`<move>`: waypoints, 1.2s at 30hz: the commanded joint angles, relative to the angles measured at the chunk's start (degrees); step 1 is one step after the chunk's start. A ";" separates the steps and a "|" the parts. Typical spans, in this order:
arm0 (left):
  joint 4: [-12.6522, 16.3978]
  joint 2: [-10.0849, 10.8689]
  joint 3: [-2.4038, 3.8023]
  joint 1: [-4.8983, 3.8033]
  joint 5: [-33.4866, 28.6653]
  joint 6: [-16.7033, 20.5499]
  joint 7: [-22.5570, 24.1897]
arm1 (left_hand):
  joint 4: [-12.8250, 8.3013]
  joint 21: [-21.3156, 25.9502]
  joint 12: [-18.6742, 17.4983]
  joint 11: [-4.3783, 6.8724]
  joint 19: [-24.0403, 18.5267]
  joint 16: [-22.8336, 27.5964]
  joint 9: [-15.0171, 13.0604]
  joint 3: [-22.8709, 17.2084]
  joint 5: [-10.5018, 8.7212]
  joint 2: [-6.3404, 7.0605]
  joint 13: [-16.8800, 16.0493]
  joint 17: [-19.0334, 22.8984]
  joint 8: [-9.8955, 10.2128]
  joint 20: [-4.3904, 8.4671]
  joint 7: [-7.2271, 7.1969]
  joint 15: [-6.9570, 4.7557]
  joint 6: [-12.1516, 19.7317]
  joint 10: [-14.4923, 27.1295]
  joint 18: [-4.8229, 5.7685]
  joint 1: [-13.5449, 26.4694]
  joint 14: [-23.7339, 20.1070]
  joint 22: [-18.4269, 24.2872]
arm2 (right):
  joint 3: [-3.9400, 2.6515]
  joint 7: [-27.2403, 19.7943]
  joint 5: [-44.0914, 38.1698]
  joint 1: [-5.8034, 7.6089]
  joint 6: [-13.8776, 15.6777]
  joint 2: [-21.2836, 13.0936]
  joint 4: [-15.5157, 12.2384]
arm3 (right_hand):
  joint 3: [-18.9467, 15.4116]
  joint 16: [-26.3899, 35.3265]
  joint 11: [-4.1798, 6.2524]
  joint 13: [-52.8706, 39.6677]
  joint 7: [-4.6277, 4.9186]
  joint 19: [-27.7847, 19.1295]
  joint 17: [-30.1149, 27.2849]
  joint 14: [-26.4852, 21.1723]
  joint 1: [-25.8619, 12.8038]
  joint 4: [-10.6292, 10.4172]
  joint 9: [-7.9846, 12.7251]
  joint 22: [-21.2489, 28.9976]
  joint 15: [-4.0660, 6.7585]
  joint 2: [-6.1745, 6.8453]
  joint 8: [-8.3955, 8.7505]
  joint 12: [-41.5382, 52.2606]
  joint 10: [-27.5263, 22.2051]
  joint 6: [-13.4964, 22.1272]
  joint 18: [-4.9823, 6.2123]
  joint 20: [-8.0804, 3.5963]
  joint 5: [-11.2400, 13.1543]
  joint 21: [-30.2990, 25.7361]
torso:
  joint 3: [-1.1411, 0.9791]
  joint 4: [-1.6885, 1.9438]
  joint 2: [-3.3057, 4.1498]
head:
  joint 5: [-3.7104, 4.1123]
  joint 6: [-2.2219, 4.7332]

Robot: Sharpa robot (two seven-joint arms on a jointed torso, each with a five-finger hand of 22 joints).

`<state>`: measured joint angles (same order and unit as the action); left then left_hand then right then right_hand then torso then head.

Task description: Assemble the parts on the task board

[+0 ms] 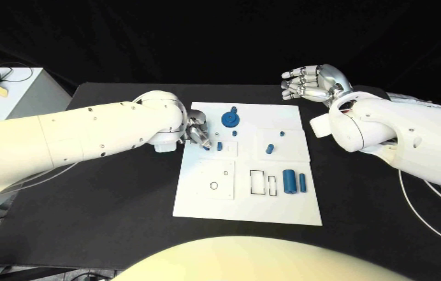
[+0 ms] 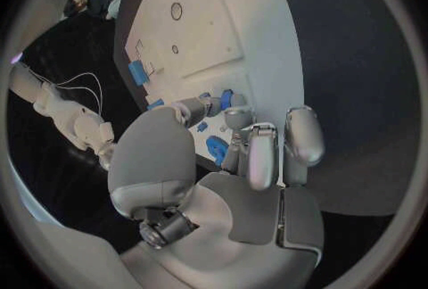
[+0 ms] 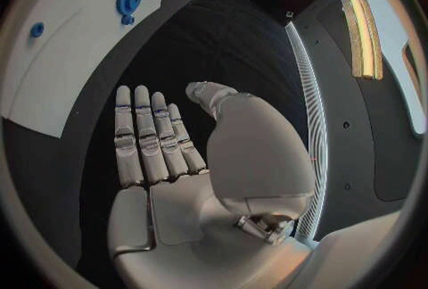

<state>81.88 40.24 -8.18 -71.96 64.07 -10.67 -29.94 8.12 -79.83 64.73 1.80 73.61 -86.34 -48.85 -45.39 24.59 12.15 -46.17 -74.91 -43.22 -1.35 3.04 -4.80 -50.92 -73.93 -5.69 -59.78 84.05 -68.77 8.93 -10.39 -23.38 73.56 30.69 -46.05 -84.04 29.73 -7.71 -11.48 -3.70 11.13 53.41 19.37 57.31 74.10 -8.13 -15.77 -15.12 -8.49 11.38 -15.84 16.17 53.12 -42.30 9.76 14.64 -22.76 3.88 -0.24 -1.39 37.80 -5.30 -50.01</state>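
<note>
- Task board [image 1: 241, 195]: white plate at table centre, long side running near to far.
- Nearest on the board: two blue cylinders lying on their sides, a large one [image 1: 289, 180] and a thin one [image 1: 303, 180] just beside it at its 3 o'clock, near the board's right edge.
- At 9 o'clock of those cylinders: rectangular cutouts [image 1: 262, 183], then a square outline with a small oval hole [image 1: 214, 185].
- Mid board: small blue peg [image 1: 270, 148] lying at about 12 o'clock from the large cylinder.
- Left hand [image 1: 197, 134] over the board's left edge, fingers curled down around a small blue part [image 1: 220, 146]; left wrist view shows fingertips [image 2: 207, 105] touching blue pieces [image 2: 217, 148]. Whether it actually grips one, cannot tell.
- Farther: round blue gear-like part [image 1: 230, 118] near the far edge, at 1 o'clock from the left hand; tiny blue piece [image 1: 236, 131] just nearer than it.
- Right hand [image 1: 311, 83] raised beyond the board's far right corner, off the board, fingers apart, holding nothing; right wrist view shows flat palm [image 3: 156, 153].
- Black table [image 1: 110, 192] under everything.
</note>
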 commanded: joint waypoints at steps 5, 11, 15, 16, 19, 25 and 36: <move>-0.58 -0.64 -0.39 0.81 0.39 -2.13 -0.27 | -10.96 -0.38 0.10 0.09 0.59 -0.14 -0.12 -11.41 0.39 -0.53 -0.06 -7.23 0.10 0.01 -0.56 -0.30 -0.53 -0.07 0.66 0.06 3.98 -0.06 | -0.02 -0.28 -0.49 -0.02 -0.64 -0.08 -0.11 | -0.11 0.12 0.01 0.04 4.15 -0.16 -0.08 -0.19 -0.53 0.21 0.08 0.04 -0.24 -0.24 0.20 -0.23 -0.19 0.36 0.60 0.15 -0.28 -0.25 | 0.00 -0.01 0.02 | 0.02 0.01; -1.11 -1.00 -0.40 0.88 0.36 -2.09 -0.29 | -10.96 -0.39 0.13 0.09 0.60 -0.15 -0.14 -11.43 0.41 -0.57 -0.09 -7.24 0.09 0.02 -0.56 -0.30 -0.53 -0.08 0.67 0.10 3.98 -0.09 | -0.02 -0.28 -0.54 -0.02 -0.66 -0.12 -0.14 | -0.10 0.15 0.00 0.03 4.15 -0.21 -0.12 -0.21 -0.52 0.25 0.09 0.11 -0.25 -0.25 0.21 -0.23 -0.22 0.37 0.60 0.17 -0.33 -0.25 | -0.03 0.01 -0.01 | 0.06 0.01; -1.35 -1.38 -0.41 0.90 0.34 -2.38 -0.30 | -10.95 -0.45 0.18 0.09 0.69 -0.17 -0.15 -11.44 0.42 -0.60 -0.16 -7.29 0.08 0.02 -0.56 -0.30 -0.53 -0.12 0.69 0.14 3.99 -0.20 | -0.02 -0.28 -0.55 -0.02 -0.70 -0.10 -0.11 | -0.09 0.16 0.00 0.03 4.16 -0.23 -0.13 -0.21 -0.51 0.27 0.10 0.15 -0.26 -0.26 0.21 -0.23 -0.23 0.37 0.60 0.18 -0.36 -0.25 | -0.02 -0.01 -0.01 | 0.03 0.01; -1.38 -1.45 -0.41 0.90 0.33 -2.49 -0.31 | -10.95 -0.45 0.18 0.09 0.69 -0.17 -0.15 -11.44 0.42 -0.60 -0.16 -7.29 0.08 0.02 -0.56 -0.30 -0.53 -0.12 0.69 0.14 3.99 -0.20 | -0.02 -0.28 -0.55 -0.02 -0.72 -0.10 -0.11 | -0.09 0.16 -0.01 0.03 4.16 -0.23 -0.14 -0.22 -0.51 0.28 0.10 0.16 -0.26 -0.26 0.21 -0.23 -0.23 0.37 0.60 0.18 -0.38 -0.25 | -0.03 -0.02 0.00 | 0.06 0.01; -1.47 -1.64 -0.43 0.93 0.33 -2.83 -0.33 | -10.92 -0.53 0.31 0.10 0.80 -0.26 -0.23 -11.46 0.46 -0.70 -0.32 -7.48 0.01 0.03 -0.59 -0.31 -0.54 -0.22 0.73 0.38 4.04 -0.36 | -0.02 -0.26 -0.56 -0.03 -0.79 -0.12 -0.11 | -0.09 0.16 -0.01 0.03 4.16 -0.23 -0.14 -0.22 -0.51 0.28 0.10 0.16 -0.26 -0.26 0.21 -0.23 -0.23 0.37 0.60 0.18 -0.38 -0.25 | -0.02 -0.02 0.00 | 0.06 0.01; -1.74 -1.82 -0.52 1.07 1.01 -3.23 -0.33 | -10.84 -0.55 0.36 0.13 0.81 -0.29 -0.35 -11.39 0.43 -0.79 -0.28 -7.52 -0.10 0.04 -0.63 -0.32 -0.58 -0.29 0.74 0.75 4.06 -0.40 | -0.02 -0.33 -0.57 -0.03 -0.75 -0.15 -0.19 | -0.09 0.25 -0.05 0.04 4.20 -0.34 -0.22 -0.31 -0.55 0.32 0.14 0.30 -0.31 -0.28 0.25 -0.26 -0.34 0.42 0.59 0.22 -0.49 -0.25 | -0.02 0.03 -0.04 | 0.21 0.01; -1.68 -2.00 -0.91 1.34 1.57 -4.14 -0.35 | -10.67 -0.55 0.69 0.20 0.81 -0.40 -0.60 -11.12 0.29 -0.92 -0.66 -7.76 -0.31 0.03 -0.74 -0.36 -0.57 -0.54 0.76 1.49 4.12 -0.44 | -0.02 -0.38 -0.57 -0.03 -0.95 -0.18 -0.21 | -0.10 0.30 -0.08 0.04 4.23 -0.40 -0.26 -0.37 -0.60 0.33 0.16 0.39 -0.34 -0.29 0.27 -0.28 -0.41 0.46 0.59 0.25 -0.51 -0.25 | 0.06 0.01 -0.05 | 0.28 0.01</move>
<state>80.16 38.69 -8.14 -71.89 65.06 -12.07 -29.98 8.29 -80.07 65.22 1.73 74.03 -86.54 -49.31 -45.56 24.86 11.25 -46.75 -74.91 -43.70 -1.35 2.74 -4.79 -51.42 -74.45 -5.69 -58.84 84.06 -69.16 8.93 -10.37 -23.46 73.54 30.42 -46.20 -84.18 29.73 -7.71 -11.47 -3.71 11.13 53.20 19.15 57.10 73.87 -8.13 -15.66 -14.78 -8.70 11.15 -15.85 16.17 53.13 -42.30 9.76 14.86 -23.09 3.88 -0.24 -1.36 37.75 -5.04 -50.01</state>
